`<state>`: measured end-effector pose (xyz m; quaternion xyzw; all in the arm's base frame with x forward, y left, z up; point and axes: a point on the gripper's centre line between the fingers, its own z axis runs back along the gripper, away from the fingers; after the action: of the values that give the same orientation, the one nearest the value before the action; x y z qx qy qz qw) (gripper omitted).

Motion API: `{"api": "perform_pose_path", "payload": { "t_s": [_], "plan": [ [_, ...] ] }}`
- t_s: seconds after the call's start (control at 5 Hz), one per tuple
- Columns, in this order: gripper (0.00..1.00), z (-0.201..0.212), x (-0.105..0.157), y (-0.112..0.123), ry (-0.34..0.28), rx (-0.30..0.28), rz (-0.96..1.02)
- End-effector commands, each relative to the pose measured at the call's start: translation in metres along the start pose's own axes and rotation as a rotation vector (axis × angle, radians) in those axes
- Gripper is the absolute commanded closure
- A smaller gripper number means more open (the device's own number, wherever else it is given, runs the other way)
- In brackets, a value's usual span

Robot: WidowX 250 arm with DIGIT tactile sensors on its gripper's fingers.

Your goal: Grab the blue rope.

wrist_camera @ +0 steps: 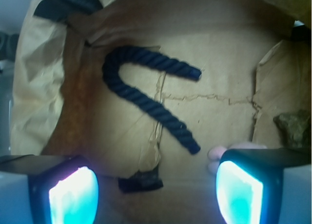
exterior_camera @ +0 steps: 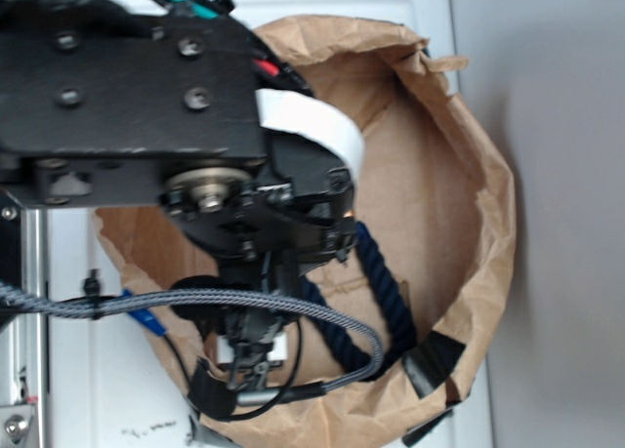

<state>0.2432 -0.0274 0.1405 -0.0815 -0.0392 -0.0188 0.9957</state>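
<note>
Pincer [wrist_camera: 156, 185] hangs above the bag floor, its two glowing fingers [wrist_camera: 73, 194] spread wide apart and holding nothing. Ahead of it, slightly toward the left finger in the wrist view, lies the blue rope [wrist_camera: 141, 94]: one piece, bent in a U, bend at far left, both ends pointing right. The nearer leg runs diagonally, its tip close to the gap. All of it sits inside one brown paper bag [wrist_camera: 34, 87]. One pink plush toy [wrist_camera: 217, 153] peeks by the right finger.
</note>
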Motion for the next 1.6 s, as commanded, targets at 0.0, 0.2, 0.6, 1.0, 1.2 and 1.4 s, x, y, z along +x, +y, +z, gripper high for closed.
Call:
{"api": "perform_pose_path", "payload": {
  "t_s": [0.0,0.2,0.6,1.0,1.2,1.4],
  "plan": [
    [0.00,-0.025,0.028,0.011,-0.010,0.007,-0.029],
    [0.00,-0.050,0.037,0.012,0.006,0.036,-0.124],
    [0.00,-0.074,0.044,-0.009,-0.058,-0.041,-0.620],
    [0.00,-0.074,0.044,-0.009,-0.058,-0.041,-0.620],
    [0.00,-0.074,0.044,-0.009,-0.058,-0.041,-0.620],
    [0.00,-0.094,0.036,-0.013,-0.009,-0.034,-0.642]
  ]
}}
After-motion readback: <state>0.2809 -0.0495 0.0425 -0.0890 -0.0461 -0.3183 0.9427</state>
